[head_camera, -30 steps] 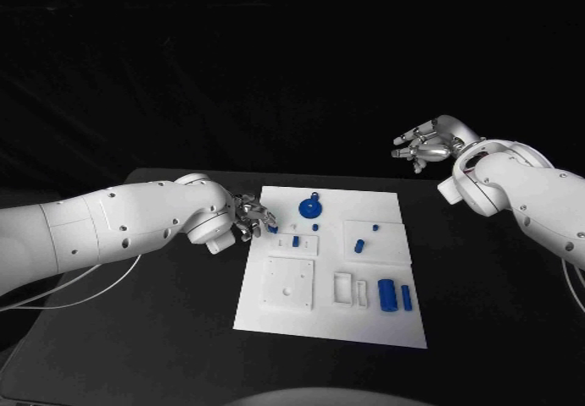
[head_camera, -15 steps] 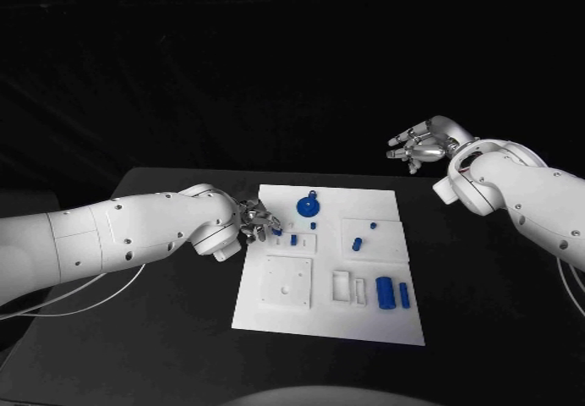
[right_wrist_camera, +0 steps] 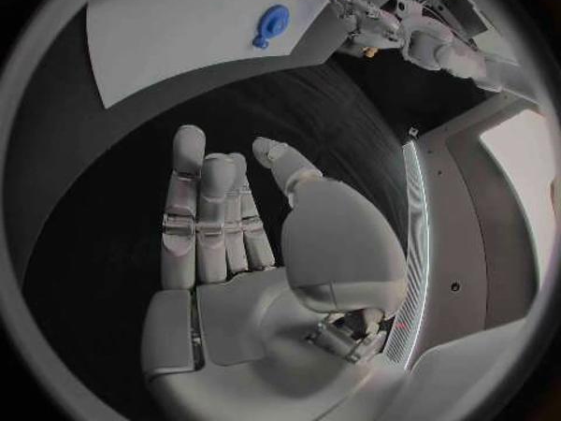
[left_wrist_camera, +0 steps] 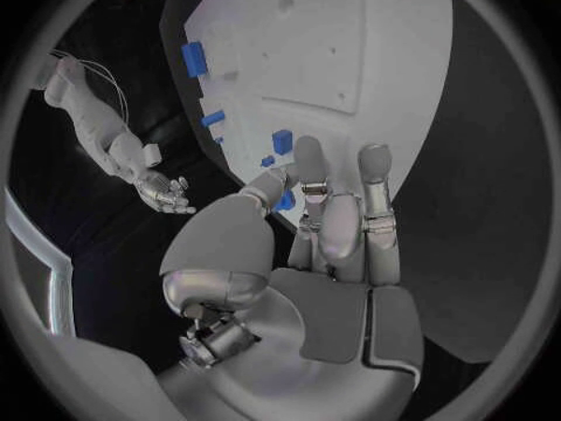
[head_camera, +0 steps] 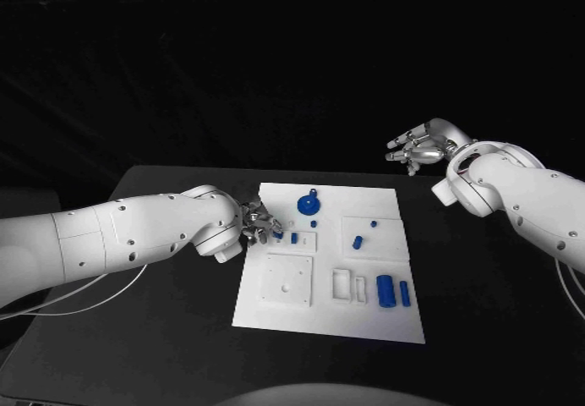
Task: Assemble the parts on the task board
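The white task board (head_camera: 329, 326) lies in the middle of the black table. At its far left edge my left hand (head_camera: 255, 222) pinches a small blue part (head_camera: 276, 234) between thumb and a finger; the left wrist view shows that part (left_wrist_camera: 284, 199) at the fingertips over the board (left_wrist_camera: 351, 47). A round blue part with a tab (head_camera: 309, 204) sits at the board's far end. Two blue cylinders (head_camera: 386, 293) lie near its right edge. Small blue pegs (head_camera: 358, 244) stand mid-board. My right hand (head_camera: 418, 145) hovers open beyond the table's far right corner, fingers apart, holding nothing.
A white square plate (head_camera: 289, 282) and two white slotted blocks (head_camera: 342, 286) sit on the board's near half. The right wrist view shows my right hand (right_wrist_camera: 222, 225) against the black backdrop past the table's edge, the board (right_wrist_camera: 176, 37) and round blue part (right_wrist_camera: 270, 21) far off.
My left hand has crept slightly toward the board with the small blue part still pinched. The right hand has stayed almost still.
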You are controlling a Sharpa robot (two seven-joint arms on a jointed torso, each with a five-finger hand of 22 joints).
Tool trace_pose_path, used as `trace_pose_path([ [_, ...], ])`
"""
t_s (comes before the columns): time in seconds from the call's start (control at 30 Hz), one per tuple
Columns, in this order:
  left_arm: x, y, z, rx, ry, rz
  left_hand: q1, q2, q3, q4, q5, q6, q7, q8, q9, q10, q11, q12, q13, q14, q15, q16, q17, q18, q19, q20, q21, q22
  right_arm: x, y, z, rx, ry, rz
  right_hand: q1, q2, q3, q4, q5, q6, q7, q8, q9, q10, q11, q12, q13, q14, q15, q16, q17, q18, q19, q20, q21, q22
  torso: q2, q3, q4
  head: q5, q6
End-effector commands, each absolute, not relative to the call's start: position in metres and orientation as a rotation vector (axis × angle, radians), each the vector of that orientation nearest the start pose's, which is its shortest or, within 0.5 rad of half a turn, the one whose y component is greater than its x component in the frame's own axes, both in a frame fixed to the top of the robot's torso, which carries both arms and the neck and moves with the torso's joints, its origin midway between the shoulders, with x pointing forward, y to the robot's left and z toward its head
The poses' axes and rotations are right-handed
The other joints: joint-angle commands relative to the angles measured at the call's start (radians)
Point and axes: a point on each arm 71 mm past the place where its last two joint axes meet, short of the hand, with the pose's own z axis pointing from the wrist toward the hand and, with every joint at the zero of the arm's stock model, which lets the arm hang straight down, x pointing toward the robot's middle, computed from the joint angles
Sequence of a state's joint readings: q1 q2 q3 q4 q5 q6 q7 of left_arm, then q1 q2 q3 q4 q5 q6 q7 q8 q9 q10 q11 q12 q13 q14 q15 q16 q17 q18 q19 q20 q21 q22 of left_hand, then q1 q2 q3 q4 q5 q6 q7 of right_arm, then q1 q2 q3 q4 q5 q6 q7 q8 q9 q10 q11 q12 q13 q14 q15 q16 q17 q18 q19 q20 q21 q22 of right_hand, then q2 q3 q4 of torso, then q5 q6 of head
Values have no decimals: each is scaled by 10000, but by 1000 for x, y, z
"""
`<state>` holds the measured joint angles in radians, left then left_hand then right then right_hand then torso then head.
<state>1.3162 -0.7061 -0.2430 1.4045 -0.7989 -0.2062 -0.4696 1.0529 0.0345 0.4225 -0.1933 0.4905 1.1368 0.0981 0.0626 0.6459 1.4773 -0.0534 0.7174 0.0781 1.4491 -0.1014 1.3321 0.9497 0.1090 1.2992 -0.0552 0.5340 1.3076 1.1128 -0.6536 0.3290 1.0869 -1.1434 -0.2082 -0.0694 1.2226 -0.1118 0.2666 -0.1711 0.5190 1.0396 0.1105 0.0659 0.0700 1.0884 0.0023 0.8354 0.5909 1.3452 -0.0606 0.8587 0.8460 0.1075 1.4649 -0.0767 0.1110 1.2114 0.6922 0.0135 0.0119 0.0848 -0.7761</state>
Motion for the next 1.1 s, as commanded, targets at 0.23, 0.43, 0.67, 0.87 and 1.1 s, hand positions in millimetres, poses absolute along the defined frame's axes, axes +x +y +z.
trace_pose_path([
  [0.23,496,194,-239,-4890,22122,-4717,59,27,43,-5,-35,998,-952,58,269,387,-126,46,-47,30,40,49,-6,241,-8,136,32,169,578,-258,-151,4463,16019,7441,-94,34,3,72,4,-54,39,-33,-9,2,4,-35,-12,-54,-17,-47,-12,-27,286,-45,-41,-15,-5,2,2,10,-3],
  [0.43,496,193,-240,-4801,22211,-4660,59,32,46,-8,-32,998,-950,55,272,387,-125,38,-55,27,40,49,-7,253,-14,149,34,170,578,-258,-151,4468,16022,7432,-94,34,3,72,4,-54,39,-33,-9,2,4,-35,-12,-54,-17,-47,-12,-27,286,-45,-41,-15,-5,0,3,22,17],
  [0.67,495,193,-240,-4711,22324,-4576,65,26,48,-28,-41,999,-952,54,283,388,-127,36,-64,24,43,51,-12,295,-22,189,47,172,578,-259,-151,4477,16021,7415,-94,34,3,72,4,-54,39,-33,-9,2,4,-35,-12,-54,-17,-47,-12,-27,286,-45,-41,-15,0,-1,-1,35,21],
  [0.87,495,193,-241,-4647,22398,-4501,65,27,44,-39,-47,998,-949,51,280,387,-125,26,-71,24,43,53,-9,327,-31,219,53,171,578,-258,-151,4475,16021,7419,-94,34,3,72,4,-54,39,-33,-9,2,4,-35,-12,-54,-17,-47,-12,-27,286,-45,-41,-15,-2,-4,2,35,6],
  [1.1,495,194,-242,-4634,22449,-4433,71,30,41,-42,-56,995,-946,48,262,388,-124,22,-70,23,46,49,-19,355,-36,243,62,171,578,-258,-151,4476,16023,7421,-84,28,8,89,22,-53,40,-33,-10,3,5,-37,-32,-61,-17,-46,-21,-30,286,-46,-48,-25,-2,2,3,39,2],
])
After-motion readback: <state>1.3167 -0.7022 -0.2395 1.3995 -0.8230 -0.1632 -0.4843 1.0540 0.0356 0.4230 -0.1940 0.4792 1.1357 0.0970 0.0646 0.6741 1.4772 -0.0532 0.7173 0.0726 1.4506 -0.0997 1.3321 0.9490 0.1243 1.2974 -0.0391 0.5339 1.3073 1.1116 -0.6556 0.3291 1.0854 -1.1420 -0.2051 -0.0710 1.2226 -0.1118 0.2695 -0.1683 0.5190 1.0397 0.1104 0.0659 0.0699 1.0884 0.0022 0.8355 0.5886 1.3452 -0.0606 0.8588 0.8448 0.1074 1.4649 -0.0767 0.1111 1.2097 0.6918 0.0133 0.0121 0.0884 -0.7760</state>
